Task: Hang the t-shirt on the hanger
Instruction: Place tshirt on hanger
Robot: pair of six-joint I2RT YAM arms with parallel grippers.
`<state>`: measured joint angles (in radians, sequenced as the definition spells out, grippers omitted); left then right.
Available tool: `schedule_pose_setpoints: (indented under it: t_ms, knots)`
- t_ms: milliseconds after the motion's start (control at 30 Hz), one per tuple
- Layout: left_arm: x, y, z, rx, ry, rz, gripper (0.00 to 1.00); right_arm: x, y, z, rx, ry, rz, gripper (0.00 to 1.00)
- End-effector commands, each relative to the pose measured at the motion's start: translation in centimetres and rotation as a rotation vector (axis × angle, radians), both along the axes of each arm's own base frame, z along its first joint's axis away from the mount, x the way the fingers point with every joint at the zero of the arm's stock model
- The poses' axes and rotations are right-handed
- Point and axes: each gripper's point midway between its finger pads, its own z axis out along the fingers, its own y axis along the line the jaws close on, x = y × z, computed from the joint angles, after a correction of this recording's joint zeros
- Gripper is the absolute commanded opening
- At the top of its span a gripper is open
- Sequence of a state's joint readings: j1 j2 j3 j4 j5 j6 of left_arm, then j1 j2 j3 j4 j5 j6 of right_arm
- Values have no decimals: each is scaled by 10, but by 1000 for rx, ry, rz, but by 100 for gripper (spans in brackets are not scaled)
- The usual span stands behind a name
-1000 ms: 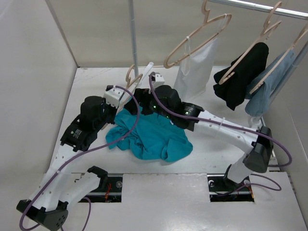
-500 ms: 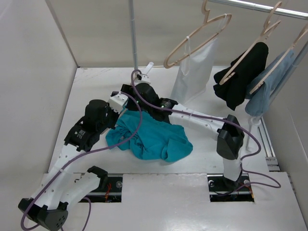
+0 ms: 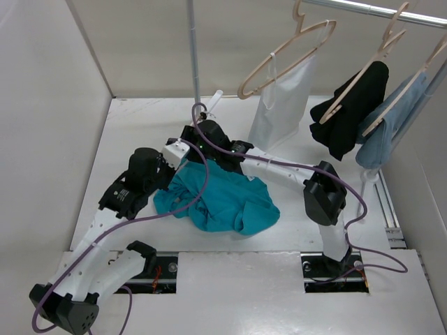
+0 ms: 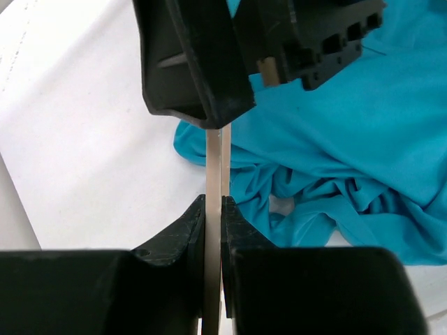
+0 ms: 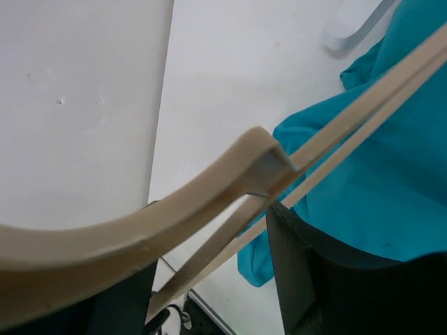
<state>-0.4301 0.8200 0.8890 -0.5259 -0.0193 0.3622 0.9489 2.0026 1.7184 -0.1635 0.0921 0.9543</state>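
The teal t-shirt lies crumpled on the white table between the arms. My left gripper is shut on a thin beige arm of the hanger at the shirt's far left edge. My right gripper has reached over from the right, and the hanger passes slantwise between its fingers. The right finger touches the wood; whether the jaws clamp it does not show. In the top view both grippers hide the hanger.
Up at the back right, a rail carries alike hangers with a white top, a black garment and a pale blue garment. A vertical pole stands at the back. Purple cables loop over the shirt. Walls close the left and the back.
My right arm has swung left and forward over the hanger, and its jaws have narrowed around it. The hanger's hook, seen earlier, is now covered. The left gripper has kept its hold.
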Motion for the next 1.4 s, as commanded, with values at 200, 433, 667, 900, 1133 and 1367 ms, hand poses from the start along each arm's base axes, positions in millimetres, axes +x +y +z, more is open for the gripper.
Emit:
schedule_pose_setpoints:
  t_ms: [200, 433, 667, 900, 1133, 1367]
  knots:
    - [-1, -21, 7, -43, -51, -133, 0, -2, 17, -16, 46, 58, 49, 43]
    - [-25, -42, 1, -98, -24, -306, 22, -11, 23, -26, 63, 100, 126, 0]
    - [-39, -56, 18, -147, -71, -418, 66, -12, 1, -45, 21, 36, 233, 0]
    - [-39, -47, 71, -253, -228, -310, 77, -18, -20, -48, -70, -200, 513, 0]
    - [-10, -15, 97, -240, -329, -66, 61, -41, -76, -42, -137, -323, 615, 0]
    - [-8, -39, 64, -201, -171, -190, 54, -67, -114, -8, -198, -431, 725, 0]
